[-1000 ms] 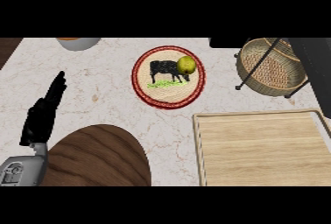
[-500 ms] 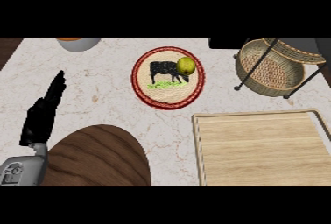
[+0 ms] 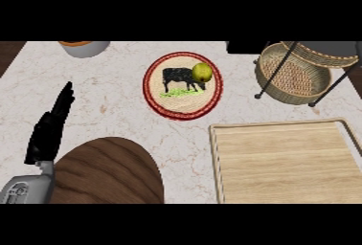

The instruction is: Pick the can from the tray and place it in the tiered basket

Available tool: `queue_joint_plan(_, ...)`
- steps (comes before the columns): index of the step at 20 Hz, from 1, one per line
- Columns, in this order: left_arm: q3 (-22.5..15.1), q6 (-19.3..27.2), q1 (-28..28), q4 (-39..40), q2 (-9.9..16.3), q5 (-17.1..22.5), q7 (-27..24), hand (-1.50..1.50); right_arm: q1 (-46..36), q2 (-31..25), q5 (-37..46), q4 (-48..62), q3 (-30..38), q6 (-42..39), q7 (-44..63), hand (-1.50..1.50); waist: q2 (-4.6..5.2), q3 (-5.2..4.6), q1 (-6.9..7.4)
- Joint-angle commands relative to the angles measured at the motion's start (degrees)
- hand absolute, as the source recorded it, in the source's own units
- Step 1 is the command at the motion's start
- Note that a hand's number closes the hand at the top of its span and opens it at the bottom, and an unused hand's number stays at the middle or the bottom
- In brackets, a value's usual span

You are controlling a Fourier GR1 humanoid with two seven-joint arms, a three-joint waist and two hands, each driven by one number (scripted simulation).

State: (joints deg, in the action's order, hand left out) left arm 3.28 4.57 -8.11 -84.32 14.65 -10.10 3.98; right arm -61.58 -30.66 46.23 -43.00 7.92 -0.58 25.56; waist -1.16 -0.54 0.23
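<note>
The wooden tray [image 3: 283, 160] lies at the lower right, showing only bare wood; no can shows anywhere in the head view. The wicker tiered basket [image 3: 292, 79] on its black frame stands at the upper right, its upper tier [image 3: 322, 52] partly cut off by the view's edge. My left hand [image 3: 50, 129] rests open at the left, fingers straight and pointing away from me, far from both tray and basket. My right hand is out of view.
A red-rimmed plate [image 3: 182, 85] with a cow picture lies at top centre, with a yellow-green round fruit [image 3: 202, 72] on it. A bowl [image 3: 84, 47] stands at the top left. A dark round wooden board [image 3: 106, 172] lies beside my left forearm.
More of the basket's upper tier shows now than a second ago. The left hand has barely moved.
</note>
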Motion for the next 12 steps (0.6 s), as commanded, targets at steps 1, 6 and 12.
queue_joint_plan(1, -0.8, 1.9, -2.5, 0.7, -1.6, -1.6, 0.8, 0.0, 5.4, 3.3, -1.1, 3.0, 1.2, 5.1, -4.1, -1.5, 1.53, 0.59, 0.3)
queue_joint_plan(6, 1.1, -0.8, -1.2, 1.6, 0.2, -0.3, -1.3, 0.0, 4.6, 2.8, -4.5, 2.3, 5.6, 9.9, -7.8, -1.5, 1.38, 0.55, 0.37)
queue_joint_plan(12, 0.4, -1.5, 0.7, -2.9, -0.9, 0.0, 1.7, 0.0, 4.4, 0.2, -5.7, -7.5, 7.2, 10.5, -1.8, -1.5, 1.02, 0.53, -0.07)
